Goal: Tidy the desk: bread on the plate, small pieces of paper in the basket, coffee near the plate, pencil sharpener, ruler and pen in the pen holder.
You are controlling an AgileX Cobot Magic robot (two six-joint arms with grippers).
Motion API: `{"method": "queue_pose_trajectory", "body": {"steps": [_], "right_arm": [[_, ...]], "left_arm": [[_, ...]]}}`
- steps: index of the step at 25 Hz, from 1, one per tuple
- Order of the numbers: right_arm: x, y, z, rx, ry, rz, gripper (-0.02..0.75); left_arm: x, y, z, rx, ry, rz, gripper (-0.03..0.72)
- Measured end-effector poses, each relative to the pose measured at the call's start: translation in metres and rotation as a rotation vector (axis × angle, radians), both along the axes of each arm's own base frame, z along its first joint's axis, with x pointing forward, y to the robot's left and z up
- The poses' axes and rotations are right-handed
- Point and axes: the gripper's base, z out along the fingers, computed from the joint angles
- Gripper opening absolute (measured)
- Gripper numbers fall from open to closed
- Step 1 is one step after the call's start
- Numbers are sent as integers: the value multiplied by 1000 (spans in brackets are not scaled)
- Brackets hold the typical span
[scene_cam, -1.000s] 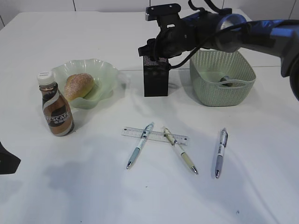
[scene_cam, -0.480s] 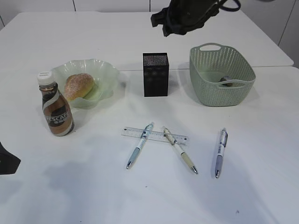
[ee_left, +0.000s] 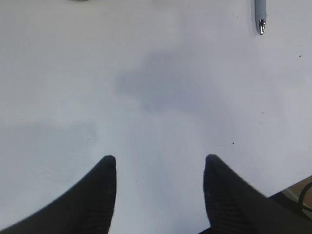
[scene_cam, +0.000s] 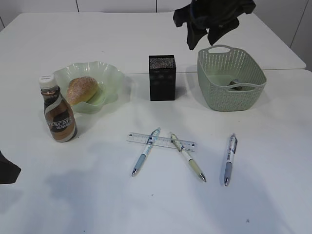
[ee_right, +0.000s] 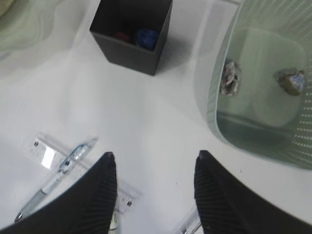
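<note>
The bread (scene_cam: 82, 89) lies in the plate (scene_cam: 110, 71), and the coffee (scene_cam: 58, 112) stands upright at its front left. On the desk (scene_cam: 146, 204) the ruler (scene_cam: 167, 142) lies under two pens (scene_cam: 145, 152) (scene_cam: 188, 157); a third pen (scene_cam: 229, 160) lies to the right. My right gripper (scene_cam: 202, 41) hangs open and empty, high between the pen holder (scene_cam: 162, 78) and the basket (scene_cam: 253, 88). From the wrist, the pen holder (ee_right: 127, 48) contains small blue and red things; I cannot identify the pencil sharpener. Paper pieces (ee_right: 229, 78) lie in the basket (ee_right: 210, 111). My left gripper (ee_left: 160, 158) is open over bare desk.
A seam crosses the desk behind the plate and basket. In the left wrist view one pen tip (ee_left: 261, 17) shows at the top right, and the desk's edge appears at the bottom right corner. The left arm (scene_cam: 7, 170) sits at the front left edge.
The right arm lifted away from just above the pen holder, then shifted right. It now hangs higher, toward the basket. The left gripper and the objects stayed put.
</note>
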Motion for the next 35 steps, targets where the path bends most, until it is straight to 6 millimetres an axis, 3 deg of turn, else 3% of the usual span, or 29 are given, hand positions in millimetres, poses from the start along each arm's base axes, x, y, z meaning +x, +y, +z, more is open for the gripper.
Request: {"method": "queue_pose_trajectory", "body": {"steps": [5,13,29,35], "right_arm": [[-4,6,-4,25,39,108,408],[-12,14,-31,-1,112,378,406],[-13,16,-31,-23,89,518,407],[-19,33,-40,-45,93,658,406]], "left_arm": [[-2,0,-1,6,25,-4,402],[-6,1,-3,15,74,-12,402],[-6,1,-3,14,70,-12,401],[-6,1,-3,13,67,-11,402]]}}
